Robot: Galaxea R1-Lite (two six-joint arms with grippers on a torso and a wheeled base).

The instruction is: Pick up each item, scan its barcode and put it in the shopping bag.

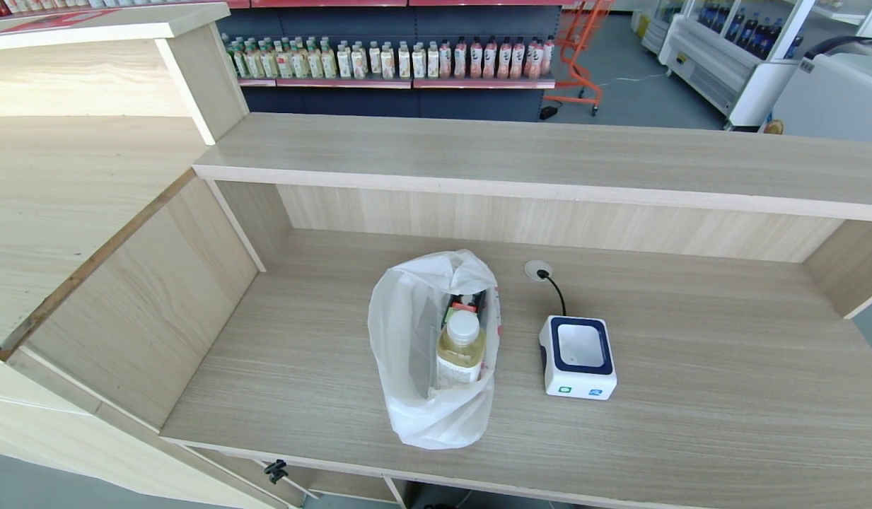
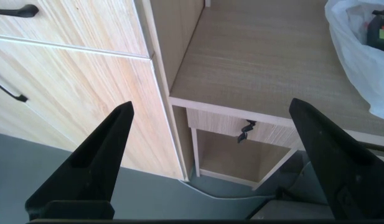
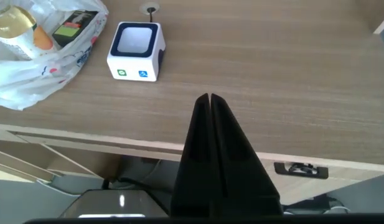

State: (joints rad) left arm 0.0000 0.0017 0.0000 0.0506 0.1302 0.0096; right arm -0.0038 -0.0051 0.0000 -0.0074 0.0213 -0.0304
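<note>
With the bottle (image 1: 461, 350) sitting in the shopping bag (image 1: 414, 367) near the worktop's (image 1: 690, 396) front edge, beside the scanner (image 1: 577, 357), I judge bagging done, so next I'd simply hold off (left pincer (image 2: 211, 106) wide, right pincer (image 3: 209, 98) pressed together, holding nothing).

I count one shopping bag (image 1: 407, 339) holding two items — one white-capped bottle (image 1: 461, 350) and one dark packet (image 1: 465, 304). Ahead of my right gripper (image 3: 209, 98): one barcode scanner (image 1: 577, 357), one black cable (image 1: 557, 291). Grippers — two, counting my left gripper (image 2: 211, 103).
</note>
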